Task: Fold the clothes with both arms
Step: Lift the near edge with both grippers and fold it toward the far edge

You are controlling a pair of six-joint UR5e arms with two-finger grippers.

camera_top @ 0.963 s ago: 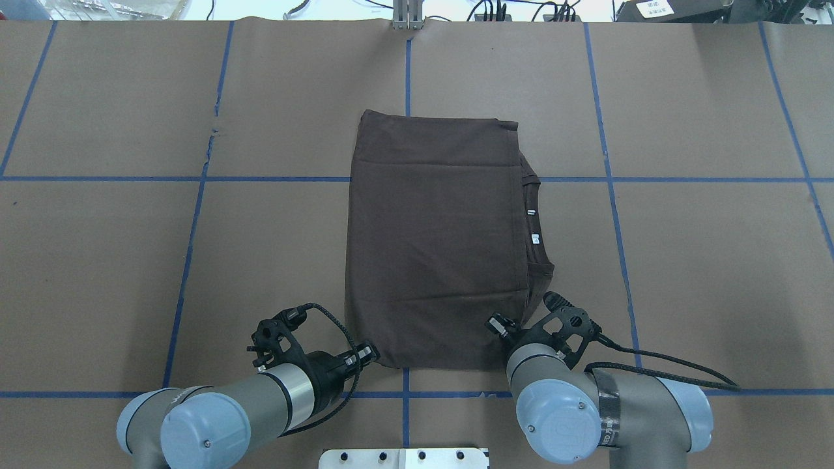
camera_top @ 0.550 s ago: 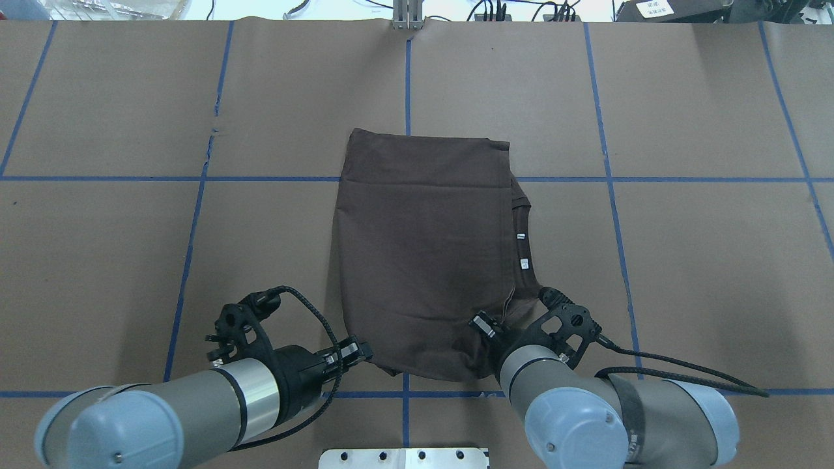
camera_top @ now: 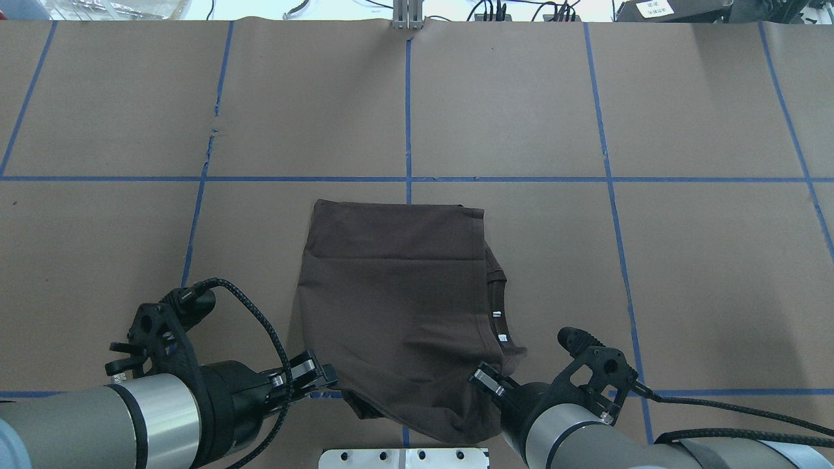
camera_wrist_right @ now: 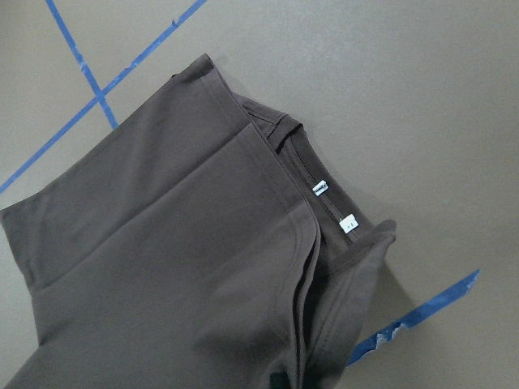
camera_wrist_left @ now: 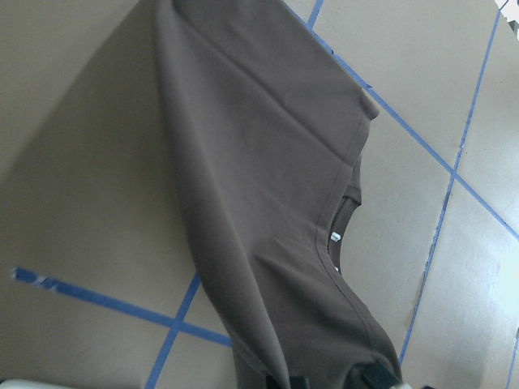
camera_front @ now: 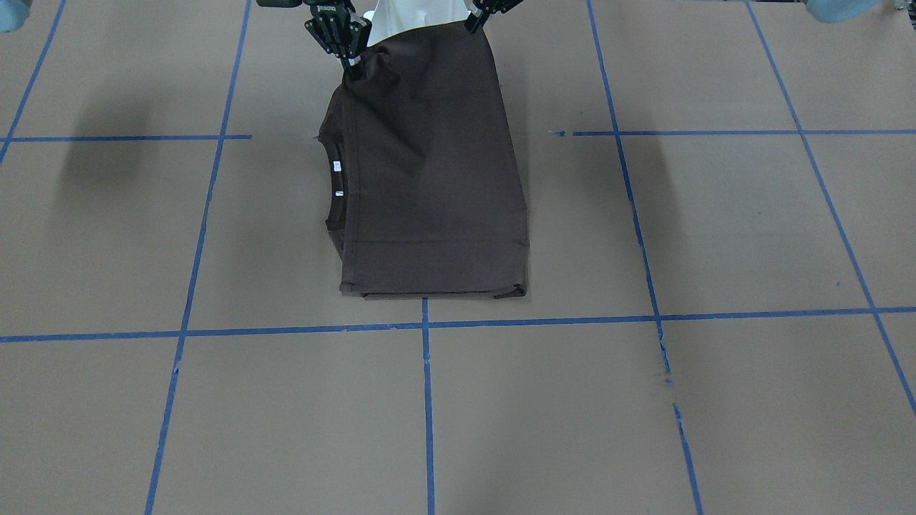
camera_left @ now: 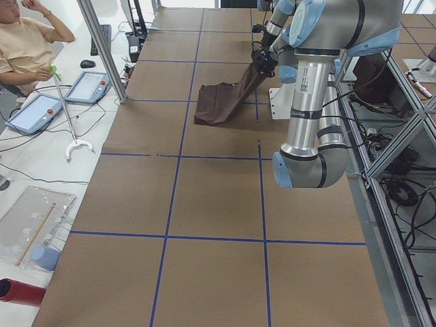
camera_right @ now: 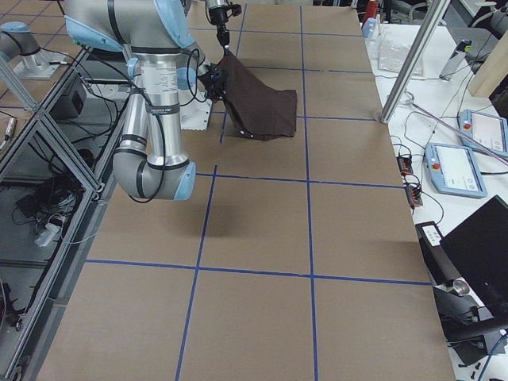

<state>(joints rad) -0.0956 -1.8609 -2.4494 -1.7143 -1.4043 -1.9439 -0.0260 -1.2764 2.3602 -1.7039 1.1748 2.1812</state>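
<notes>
The clothes are one dark brown T-shirt [camera_top: 397,306], folded into a rectangle, with its collar and white neck tags [camera_top: 500,327] on the right side. Its far part lies flat on the table [camera_front: 429,214], and its near edge is lifted off the table toward the robot base. My left gripper [camera_top: 324,379] is shut on the near left corner. My right gripper [camera_top: 487,383] is shut on the near right corner by the collar. From across the table, the cloth [camera_front: 422,86] slopes up to both grippers. The right wrist view shows the collar and tags [camera_wrist_right: 332,203] close up.
Brown paper with blue tape lines [camera_top: 408,179] covers the table. The white base plate [camera_top: 404,458] sits just below the lifted shirt edge. In the left side view, a seated person [camera_left: 27,48], tablets [camera_left: 34,112] and a metal pole [camera_left: 102,51] stand beyond the table's far edge.
Both grippers have drawn back toward the robot base and risen with the shirt's near edge. The whole shirt has slid toward the robot, across the blue line.
</notes>
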